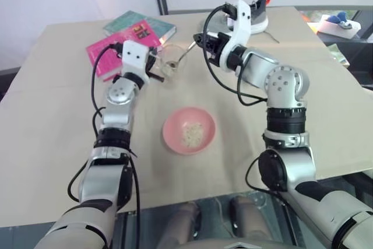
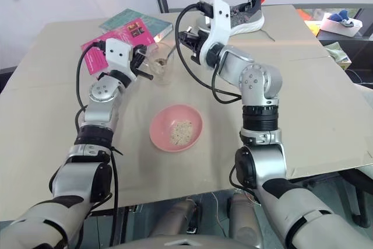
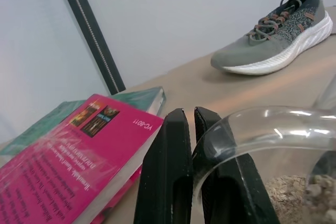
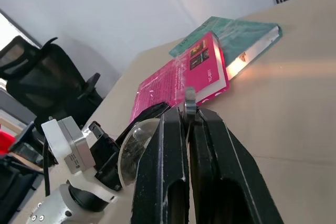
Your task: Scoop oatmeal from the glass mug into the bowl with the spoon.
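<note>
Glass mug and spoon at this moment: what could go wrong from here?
The left hand pinches only the glass mug's thin handle, so the mug may twist or tip under the spoon. The right hand grips the spoon's handle end; it could swivel, dropping oatmeal short of the bowl.

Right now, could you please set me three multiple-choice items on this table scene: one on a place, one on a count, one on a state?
1. Where is the pink bowl?
A. Nearer the robot than the glass mug
B. Beside the shoe
C. On the books

2. How many books lie on the table?
A. One
B. Two
C. Four

3. What is the right claw doing?
A. Hanging open
B. Shut on the spoon
C. Shut on the bowl

Key: 1 A, the bowl sits between the arms, the mug farther back. 2 B, a pink book and a teal one. 3 B, the wrist view shows the spoon's handle pinched between the fingers.
</note>
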Tool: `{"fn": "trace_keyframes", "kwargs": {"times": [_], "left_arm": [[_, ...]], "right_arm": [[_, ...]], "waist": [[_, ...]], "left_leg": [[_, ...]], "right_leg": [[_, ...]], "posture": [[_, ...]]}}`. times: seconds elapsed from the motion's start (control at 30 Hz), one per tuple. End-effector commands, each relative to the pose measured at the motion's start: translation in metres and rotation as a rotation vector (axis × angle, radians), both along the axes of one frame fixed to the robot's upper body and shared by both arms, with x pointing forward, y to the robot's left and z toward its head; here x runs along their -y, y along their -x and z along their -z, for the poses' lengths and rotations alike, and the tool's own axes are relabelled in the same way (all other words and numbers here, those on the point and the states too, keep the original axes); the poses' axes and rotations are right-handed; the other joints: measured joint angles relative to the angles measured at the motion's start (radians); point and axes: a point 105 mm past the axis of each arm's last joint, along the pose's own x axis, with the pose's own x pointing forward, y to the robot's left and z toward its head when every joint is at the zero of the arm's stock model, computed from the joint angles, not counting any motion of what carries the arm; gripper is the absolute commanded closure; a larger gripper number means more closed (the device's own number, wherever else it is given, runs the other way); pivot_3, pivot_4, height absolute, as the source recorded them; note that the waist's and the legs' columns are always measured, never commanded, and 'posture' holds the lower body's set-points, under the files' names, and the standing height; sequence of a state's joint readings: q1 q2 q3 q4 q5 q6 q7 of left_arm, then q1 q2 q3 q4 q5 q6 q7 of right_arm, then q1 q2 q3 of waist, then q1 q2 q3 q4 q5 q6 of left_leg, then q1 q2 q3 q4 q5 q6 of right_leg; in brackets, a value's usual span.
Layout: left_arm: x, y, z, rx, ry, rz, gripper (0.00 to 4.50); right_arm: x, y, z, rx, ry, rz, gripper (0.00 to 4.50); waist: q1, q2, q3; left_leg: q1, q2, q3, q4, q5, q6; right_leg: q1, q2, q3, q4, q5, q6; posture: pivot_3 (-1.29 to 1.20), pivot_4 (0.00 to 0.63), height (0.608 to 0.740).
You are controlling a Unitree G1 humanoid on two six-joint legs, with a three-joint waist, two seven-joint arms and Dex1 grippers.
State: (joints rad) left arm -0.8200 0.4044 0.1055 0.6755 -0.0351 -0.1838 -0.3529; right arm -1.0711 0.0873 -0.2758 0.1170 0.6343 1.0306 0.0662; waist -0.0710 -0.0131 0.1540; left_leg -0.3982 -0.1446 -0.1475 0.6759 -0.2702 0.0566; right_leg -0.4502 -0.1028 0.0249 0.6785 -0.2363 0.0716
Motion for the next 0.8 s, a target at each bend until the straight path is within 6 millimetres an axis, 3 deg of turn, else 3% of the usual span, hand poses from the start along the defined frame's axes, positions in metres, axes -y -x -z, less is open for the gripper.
{"fn": "trace_keyframes", "kwargs": {"times": [0.03,0.4,0.8], "left_arm": [[0.007,0.001,-0.025,0.087,-0.021,0.020,4.46],[0.012,-0.006,-0.019,0.058,-0.077,0.032,4.46],[0.014,-0.005,-0.015,0.046,-0.086,0.052,4.46]], "right_arm": [[0.005,0.007,-0.016,-0.001,-0.078,-0.013,4.50],[0.038,-0.002,-0.023,-0.112,-0.196,0.072,4.50],[0.052,-0.001,-0.023,-0.159,-0.248,0.114,4.50]], "waist": [[0.000,0.000,0.000],[-0.001,0.000,0.000],[-0.001,0.000,0.000]], "left_leg": [[0.000,0.000,0.000,0.000,0.000,0.000],[0.000,0.000,0.000,0.000,0.000,0.000],[0.000,0.000,0.000,0.000,0.000,0.000]], "right_leg": [[0.000,0.000,0.000,0.000,0.000,0.000],[0.000,0.000,0.001,0.000,0.000,0.000],[0.000,0.000,0.003,0.000,0.000,0.000]], "posture": [[0.00,0.150,0.740],[0.00,0.150,0.740],[0.00,0.150,0.740]]}}
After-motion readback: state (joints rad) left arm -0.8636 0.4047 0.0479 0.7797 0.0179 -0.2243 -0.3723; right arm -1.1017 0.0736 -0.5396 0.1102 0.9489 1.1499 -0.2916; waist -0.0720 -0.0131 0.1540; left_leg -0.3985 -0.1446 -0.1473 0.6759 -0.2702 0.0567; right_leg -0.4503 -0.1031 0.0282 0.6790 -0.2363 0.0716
